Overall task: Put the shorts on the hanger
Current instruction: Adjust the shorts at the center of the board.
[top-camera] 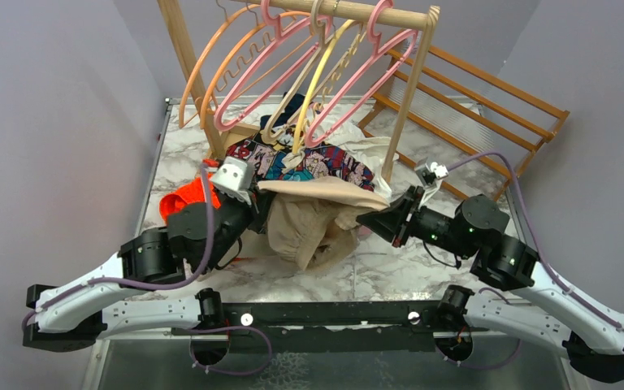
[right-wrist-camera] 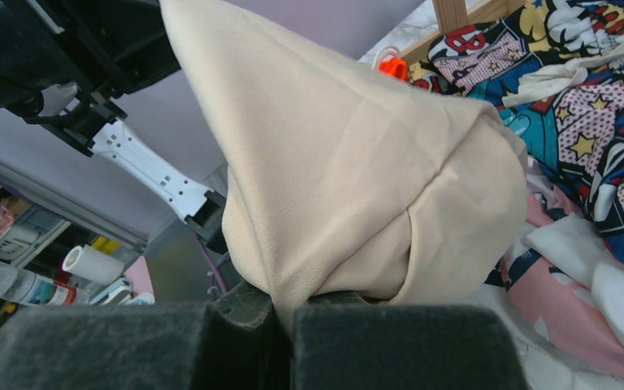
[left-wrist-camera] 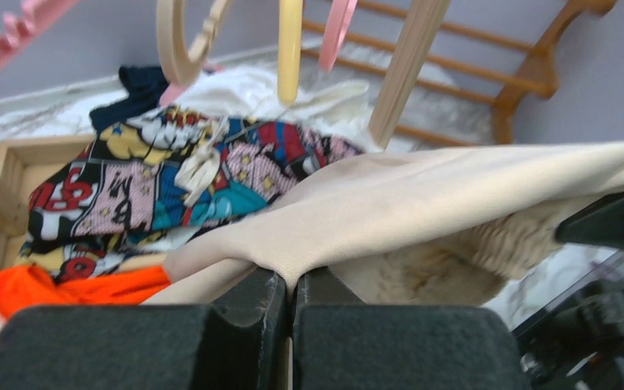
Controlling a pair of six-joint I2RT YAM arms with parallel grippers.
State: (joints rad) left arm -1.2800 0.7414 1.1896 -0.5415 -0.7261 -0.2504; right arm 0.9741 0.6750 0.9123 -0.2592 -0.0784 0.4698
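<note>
Near edge: bare marble table [top-camera: 390, 272] betw. arm bases and cloth pile. L hand [left-wrist-camera: 292, 280] pressed together, pinching an edge of the shorts [top-camera: 317, 223]. R hand [right-wrist-camera: 284, 301] pinches a fold at the opp. side. Shorts held up betw. both, top edge stretched flat, rest sagging toward table. Orange garment [top-camera: 187, 199] just beside L arm. Behind: comic-print cloth [top-camera: 317, 162], lettering too small to read. Wooden rack [top-camera: 410, 97] post close behind R hand. Far: pink hanger [top-camera: 374, 34] on the rail among orange & yellow ones. Walls tight both sides.
</note>
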